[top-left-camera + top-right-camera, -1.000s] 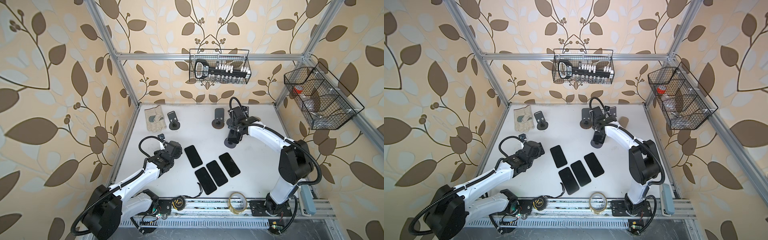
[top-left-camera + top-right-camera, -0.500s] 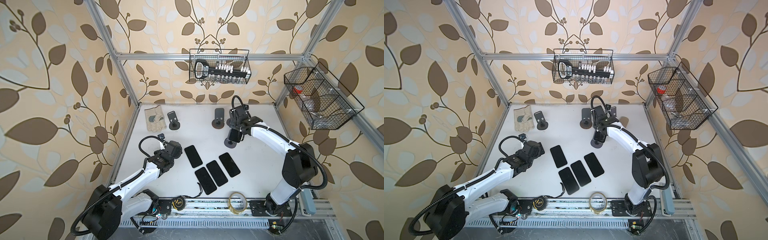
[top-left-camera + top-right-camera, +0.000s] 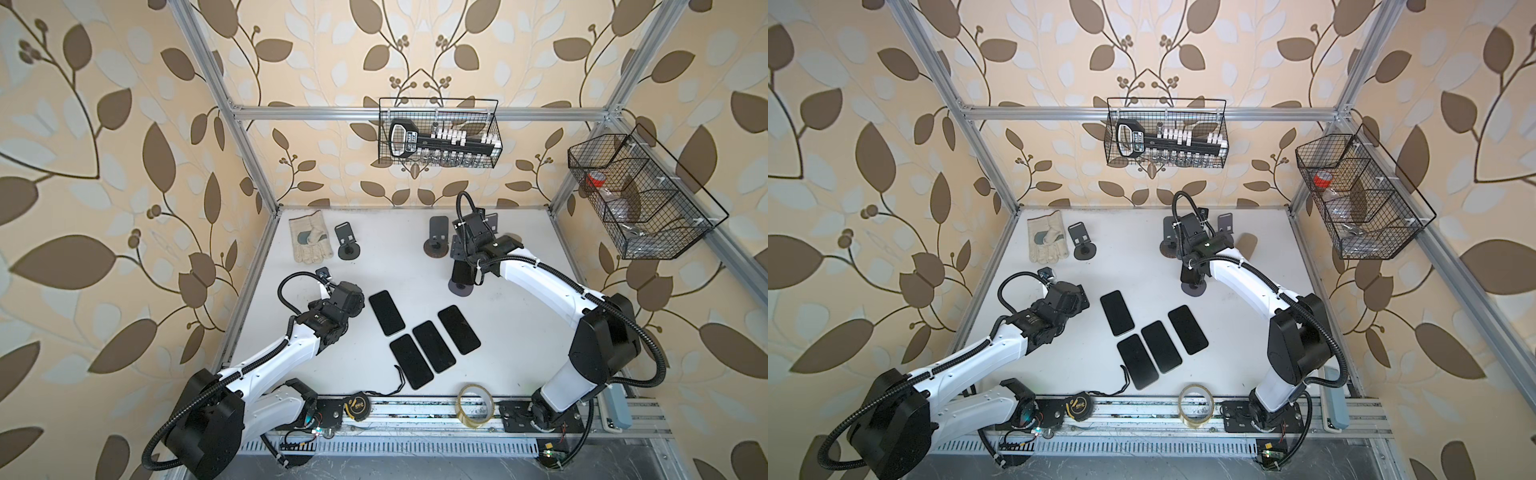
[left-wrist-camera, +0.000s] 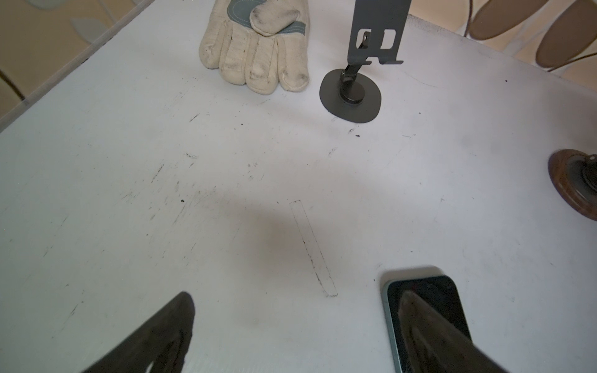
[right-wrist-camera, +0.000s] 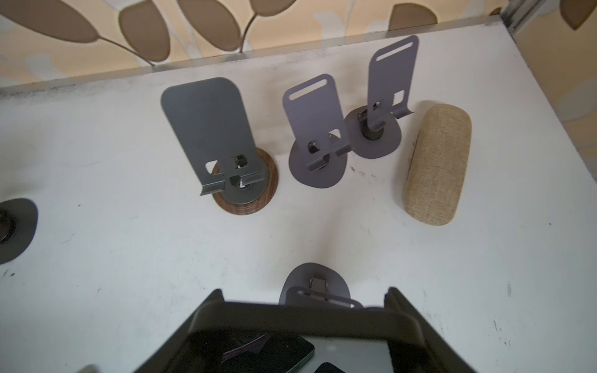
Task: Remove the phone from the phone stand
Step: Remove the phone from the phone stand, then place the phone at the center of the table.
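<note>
A dark phone (image 5: 290, 318) is lifted off the grey phone stand (image 5: 315, 284), and my right gripper (image 5: 303, 300) is shut on the phone's upper sides. Both top views show this gripper (image 3: 462, 266) (image 3: 1191, 266) above the stand's round base (image 3: 460, 287) (image 3: 1196, 289). My left gripper (image 4: 297, 323) hangs open low over bare table at the left. One of its fingers (image 4: 429, 323) is over the end of a flat-lying phone (image 4: 452, 297).
Several phones (image 3: 432, 345) lie flat mid-table. Other stands (image 3: 436, 235) (image 3: 347, 241) (image 5: 384, 97) stand without phones along the back, with a work glove (image 3: 309, 241) and a beige case (image 5: 436, 164). A tape roll (image 3: 476, 405) and a tape measure (image 3: 359, 405) sit at the front rail.
The right arm's elbow has shifted slightly outward while its gripper stays over the stand, holding the phone. The left arm has not moved.
</note>
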`<action>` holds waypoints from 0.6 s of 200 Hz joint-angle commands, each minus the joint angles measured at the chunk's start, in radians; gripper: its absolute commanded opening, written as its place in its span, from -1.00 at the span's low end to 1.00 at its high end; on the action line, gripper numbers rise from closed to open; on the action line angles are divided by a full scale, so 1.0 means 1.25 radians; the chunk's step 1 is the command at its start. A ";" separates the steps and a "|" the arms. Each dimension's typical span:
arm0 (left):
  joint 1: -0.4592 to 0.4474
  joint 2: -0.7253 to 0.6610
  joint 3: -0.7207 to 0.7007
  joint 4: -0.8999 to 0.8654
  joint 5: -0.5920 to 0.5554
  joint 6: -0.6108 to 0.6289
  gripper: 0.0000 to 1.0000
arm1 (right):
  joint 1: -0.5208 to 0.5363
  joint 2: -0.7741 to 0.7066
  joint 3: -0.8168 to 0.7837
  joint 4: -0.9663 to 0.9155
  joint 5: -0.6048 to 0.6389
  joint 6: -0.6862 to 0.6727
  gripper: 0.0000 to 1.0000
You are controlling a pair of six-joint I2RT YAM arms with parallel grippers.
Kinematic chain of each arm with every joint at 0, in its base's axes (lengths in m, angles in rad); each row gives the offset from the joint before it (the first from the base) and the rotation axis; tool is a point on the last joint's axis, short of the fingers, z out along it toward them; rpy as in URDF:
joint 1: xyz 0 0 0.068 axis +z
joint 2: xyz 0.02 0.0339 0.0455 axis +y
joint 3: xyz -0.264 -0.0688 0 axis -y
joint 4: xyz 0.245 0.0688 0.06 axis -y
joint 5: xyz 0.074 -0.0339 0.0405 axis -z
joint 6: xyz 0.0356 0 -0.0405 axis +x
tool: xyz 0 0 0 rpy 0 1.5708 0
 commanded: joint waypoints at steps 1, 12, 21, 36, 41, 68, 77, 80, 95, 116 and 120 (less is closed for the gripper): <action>-0.006 0.000 0.030 -0.003 -0.020 -0.010 0.98 | 0.036 -0.025 0.007 0.033 -0.036 -0.058 0.08; -0.007 0.002 0.031 -0.003 -0.016 -0.010 0.98 | 0.050 -0.023 0.007 0.037 -0.057 -0.066 0.08; -0.006 0.003 0.031 -0.004 -0.016 -0.010 0.98 | 0.061 -0.021 0.007 0.039 -0.077 -0.070 0.08; -0.005 0.003 0.032 -0.005 -0.023 -0.011 0.98 | 0.082 -0.017 0.005 0.041 -0.105 -0.074 0.08; -0.006 0.003 0.032 -0.006 -0.024 -0.012 0.98 | 0.088 -0.016 0.002 0.044 -0.114 -0.078 0.08; -0.006 0.001 0.028 -0.005 -0.036 -0.021 0.98 | 0.122 -0.009 -0.013 0.067 -0.172 -0.097 0.08; -0.006 0.001 0.027 -0.007 -0.041 -0.021 0.98 | 0.128 -0.002 -0.014 0.070 -0.194 -0.096 0.08; -0.006 0.000 0.027 -0.007 -0.042 -0.021 0.98 | 0.130 0.000 -0.015 0.072 -0.201 -0.096 0.08; -0.005 -0.003 0.026 -0.010 -0.049 -0.022 0.98 | 0.142 0.011 -0.019 0.082 -0.221 -0.093 0.08; -0.005 -0.009 0.022 -0.008 -0.053 -0.024 0.98 | 0.155 0.033 -0.019 0.093 -0.246 -0.096 0.08; -0.005 -0.010 0.020 -0.006 -0.053 -0.024 0.98 | 0.156 0.039 -0.019 0.095 -0.254 -0.097 0.08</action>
